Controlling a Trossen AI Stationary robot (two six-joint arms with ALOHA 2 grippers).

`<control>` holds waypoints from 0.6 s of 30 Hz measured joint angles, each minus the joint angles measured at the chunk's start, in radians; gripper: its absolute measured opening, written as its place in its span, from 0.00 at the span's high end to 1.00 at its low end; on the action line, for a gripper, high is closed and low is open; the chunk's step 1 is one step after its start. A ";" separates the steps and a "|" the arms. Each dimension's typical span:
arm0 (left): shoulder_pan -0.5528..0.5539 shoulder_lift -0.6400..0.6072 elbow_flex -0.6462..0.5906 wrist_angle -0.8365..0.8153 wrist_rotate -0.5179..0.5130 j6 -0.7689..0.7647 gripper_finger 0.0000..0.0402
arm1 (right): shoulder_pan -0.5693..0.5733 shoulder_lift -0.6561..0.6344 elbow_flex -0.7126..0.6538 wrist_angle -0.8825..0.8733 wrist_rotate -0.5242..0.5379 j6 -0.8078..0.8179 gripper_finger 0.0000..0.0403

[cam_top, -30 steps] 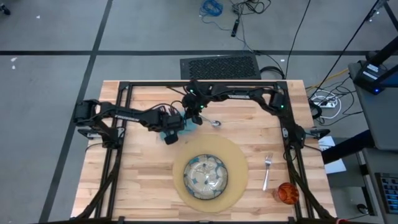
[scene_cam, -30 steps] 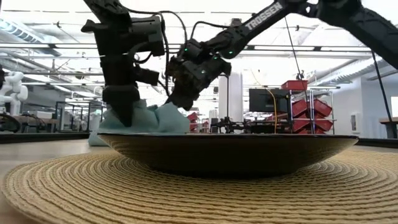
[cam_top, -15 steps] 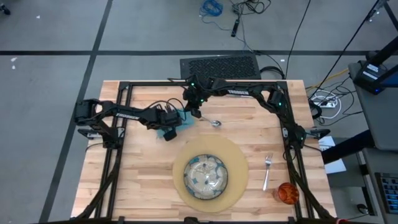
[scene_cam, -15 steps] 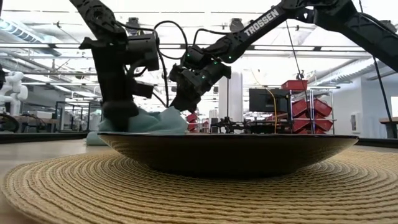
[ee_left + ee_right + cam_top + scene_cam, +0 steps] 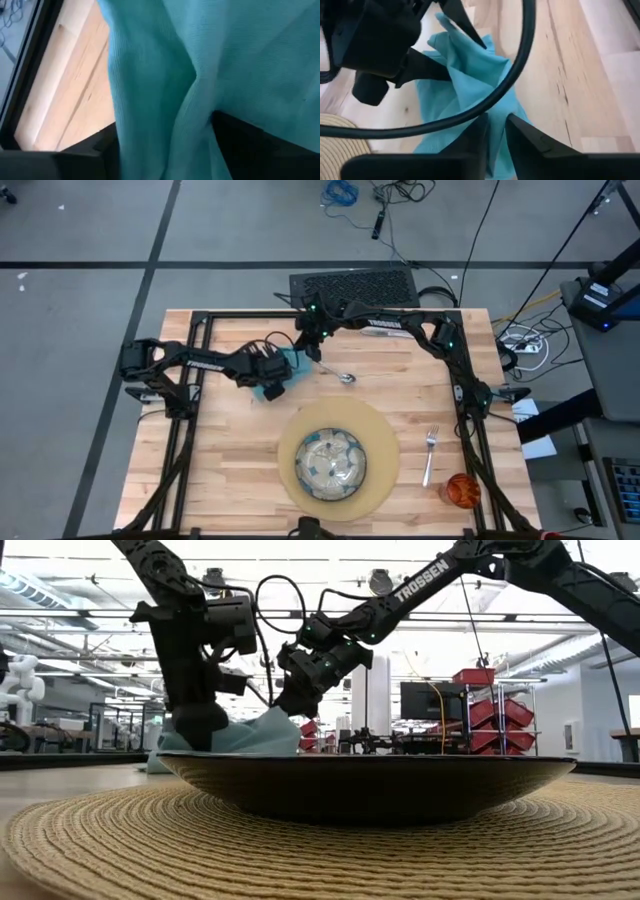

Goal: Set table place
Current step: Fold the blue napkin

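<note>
An orange cup (image 5: 461,490) and a fork (image 5: 429,454) lie at the bench's (image 5: 230,480) near right, beside the green-patterned plate (image 5: 334,462) centred on a round woven placemat (image 5: 385,465). Farther back, a spoon (image 5: 340,376) rests on bare wood. At the far middle, the teal napkin (image 5: 290,363) lies crumpled between both arms: the left claw (image 5: 272,388) stands spread over its folds, the right claw (image 5: 494,131) slightly parted with cloth between its fingers.

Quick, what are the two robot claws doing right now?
Left gripper: jaws open, teal napkin lying between them.
Right gripper: jaws slightly apart around a fold of the napkin; a real grip cannot be told.
</note>
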 joint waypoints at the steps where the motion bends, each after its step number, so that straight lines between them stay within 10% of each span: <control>1: 0.002 0.000 0.000 -0.004 -0.001 -0.001 0.38 | -0.001 0.000 0.000 0.005 0.001 0.013 0.84; 18: 0.003 -0.031 0.001 -0.110 -0.111 -0.028 0.36 | -0.074 0.000 0.000 0.034 0.115 0.080 0.60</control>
